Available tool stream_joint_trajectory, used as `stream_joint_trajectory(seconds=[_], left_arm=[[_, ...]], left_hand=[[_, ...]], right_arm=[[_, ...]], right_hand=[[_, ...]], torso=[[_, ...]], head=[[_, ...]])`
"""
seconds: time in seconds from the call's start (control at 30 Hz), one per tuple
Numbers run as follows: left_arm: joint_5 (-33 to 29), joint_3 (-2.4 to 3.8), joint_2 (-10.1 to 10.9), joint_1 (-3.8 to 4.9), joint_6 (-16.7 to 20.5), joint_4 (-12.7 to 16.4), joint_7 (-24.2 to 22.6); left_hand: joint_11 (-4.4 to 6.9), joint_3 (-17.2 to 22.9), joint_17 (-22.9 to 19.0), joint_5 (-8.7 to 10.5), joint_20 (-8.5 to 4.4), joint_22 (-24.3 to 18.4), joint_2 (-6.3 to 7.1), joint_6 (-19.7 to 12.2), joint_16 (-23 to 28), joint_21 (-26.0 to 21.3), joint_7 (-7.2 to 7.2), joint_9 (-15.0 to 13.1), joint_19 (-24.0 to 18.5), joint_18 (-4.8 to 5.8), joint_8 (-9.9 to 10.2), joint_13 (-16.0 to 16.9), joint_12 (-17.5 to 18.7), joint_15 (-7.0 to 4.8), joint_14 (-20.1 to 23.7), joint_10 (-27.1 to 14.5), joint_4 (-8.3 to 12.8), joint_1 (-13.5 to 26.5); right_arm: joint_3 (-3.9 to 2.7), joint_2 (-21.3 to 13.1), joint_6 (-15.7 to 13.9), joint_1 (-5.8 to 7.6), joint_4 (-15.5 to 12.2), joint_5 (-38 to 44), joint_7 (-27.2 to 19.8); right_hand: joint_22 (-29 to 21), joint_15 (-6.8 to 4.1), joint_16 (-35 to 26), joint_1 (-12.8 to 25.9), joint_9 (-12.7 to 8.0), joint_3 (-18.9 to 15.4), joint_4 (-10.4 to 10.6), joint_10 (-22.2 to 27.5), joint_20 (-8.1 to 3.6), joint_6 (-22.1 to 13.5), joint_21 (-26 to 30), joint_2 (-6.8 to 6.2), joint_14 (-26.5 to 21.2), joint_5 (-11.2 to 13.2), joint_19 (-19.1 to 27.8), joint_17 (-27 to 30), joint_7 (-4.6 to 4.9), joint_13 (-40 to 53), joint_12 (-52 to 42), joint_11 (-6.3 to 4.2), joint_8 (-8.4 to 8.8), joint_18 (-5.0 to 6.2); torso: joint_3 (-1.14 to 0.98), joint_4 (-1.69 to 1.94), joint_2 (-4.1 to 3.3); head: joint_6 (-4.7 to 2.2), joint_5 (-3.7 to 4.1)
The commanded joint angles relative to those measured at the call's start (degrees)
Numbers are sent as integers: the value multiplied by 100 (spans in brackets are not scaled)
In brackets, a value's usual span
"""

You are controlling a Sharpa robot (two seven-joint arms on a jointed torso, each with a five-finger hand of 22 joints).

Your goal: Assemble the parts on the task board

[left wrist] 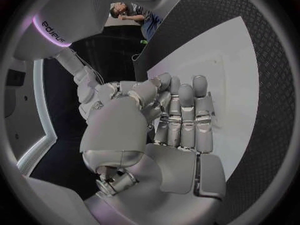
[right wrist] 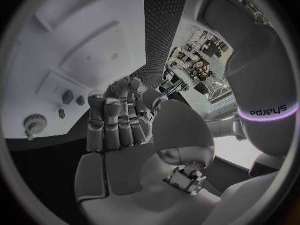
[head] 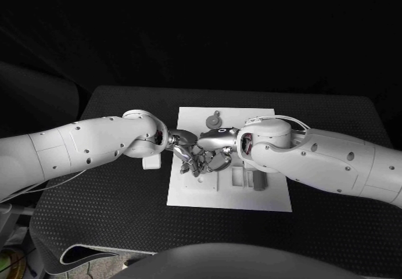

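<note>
**Fingers meet over the board's middle, grip unclear**

Fingers of both silver hands are curled inward and bunched together above the middle of the flat white rectangular task board (head: pixel 251 200). The left hand (head: pixel 186 152) reaches in from nine o'clock, the right hand (head: pixel 219 152) from three o'clock, and their fingertips nearly touch. Whether either one pinches a part I cannot tell; the curled fingers hide whatever lies between them.

A small round grey toothed part (head: pixel 212 121) sits on the board at twelve o'clock from the hands, well apart from them. In the right wrist view the same gear-like piece (right wrist: pixel 34 123) lies near the board's edge, with small dark pegs (right wrist: pixel 67 98) close by. Grey block-shaped parts (head: pixel 255 180) rest at about four o'clock from the hands.

My judgement: the hands are so close that one could knock the other, and a small part passed or seated blind between them could slip, tilt, or drop onto the black textured table (head: pixel 109 203).
</note>
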State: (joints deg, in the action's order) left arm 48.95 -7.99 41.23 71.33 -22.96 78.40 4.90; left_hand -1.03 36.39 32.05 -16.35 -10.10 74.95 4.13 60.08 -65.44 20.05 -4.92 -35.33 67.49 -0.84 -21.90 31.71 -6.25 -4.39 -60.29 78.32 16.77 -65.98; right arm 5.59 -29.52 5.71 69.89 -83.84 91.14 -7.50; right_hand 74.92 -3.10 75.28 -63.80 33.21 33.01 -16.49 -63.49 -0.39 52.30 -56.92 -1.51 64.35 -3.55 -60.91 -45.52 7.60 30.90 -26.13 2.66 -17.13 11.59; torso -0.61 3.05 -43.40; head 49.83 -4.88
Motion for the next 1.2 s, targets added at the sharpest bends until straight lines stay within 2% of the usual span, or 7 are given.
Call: stream_joint_trajectory(seconds=[0.03,0.3,0.8,1.03,1.2], left_arm=[[59,1,-6,3,-106,-8,3],[68,1,-6,3,-104,-9,6],[70,1,1,3,-81,-22,14],[72,1,-4,3,-74,-40,13],[72,1,2,4,-74,-46,18]], left_hand=[[2,37,9,23,-19,117,-45,25,-37,36,-3,-15,5,-90,-8,3,-12,-38,-6,25,7,-2],[2,41,12,39,-20,116,-47,24,-37,39,-3,-25,4,-89,-5,9,-14,-38,-6,22,7,-4],[1,45,15,56,-21,115,-49,21,-36,42,-4,-37,2,-88,-1,15,-15,-38,-5,19,6,-6],[1,47,16,61,-21,115,-50,20,-36,43,-4,-42,2,-87,1,17,-16,-38,-5,18,6,-7],[1,48,16,64,-21,115,-51,20,-36,43,-4,-44,1,-87,2,18,-17,-38,-5,17,6,-7]], right_arm=[[6,-15,-83,-6,2,32,41],[6,-10,-67,-6,0,34,63],[7,11,108,-6,-48,58,85],[9,28,118,-6,-48,56,82],[10,44,83,-6,-39,47,105]], right_hand=[[70,-57,-20,-16,-5,42,-7,-38,-19,68,16,-52,0,-15,-38,8,78,-9,-12,-9,-32,341],[67,-48,-33,-50,21,54,-9,1,-26,27,27,-96,4,-14,-39,14,90,-41,32,3,-21,341],[79,71,-47,-116,82,61,-11,118,-16,-153,55,-253,-20,-12,-16,7,174,-369,521,126,65,341],[83,122,-42,-91,48,20,-8,162,-11,-250,57,-365,-26,-11,-12,2,229,-486,721,180,138,341],[81,134,-37,-29,35,-10,6,116,-5,-257,59,-397,-23,-10,-20,0,240,-529,790,191,151,341]], torso=[[-2,0,-2],[3,-2,-1],[1,-1,-1],[1,-2,0],[1,-2,-1]], head=[[4,6],[4,19],[17,26],[17,29],[17,28]])
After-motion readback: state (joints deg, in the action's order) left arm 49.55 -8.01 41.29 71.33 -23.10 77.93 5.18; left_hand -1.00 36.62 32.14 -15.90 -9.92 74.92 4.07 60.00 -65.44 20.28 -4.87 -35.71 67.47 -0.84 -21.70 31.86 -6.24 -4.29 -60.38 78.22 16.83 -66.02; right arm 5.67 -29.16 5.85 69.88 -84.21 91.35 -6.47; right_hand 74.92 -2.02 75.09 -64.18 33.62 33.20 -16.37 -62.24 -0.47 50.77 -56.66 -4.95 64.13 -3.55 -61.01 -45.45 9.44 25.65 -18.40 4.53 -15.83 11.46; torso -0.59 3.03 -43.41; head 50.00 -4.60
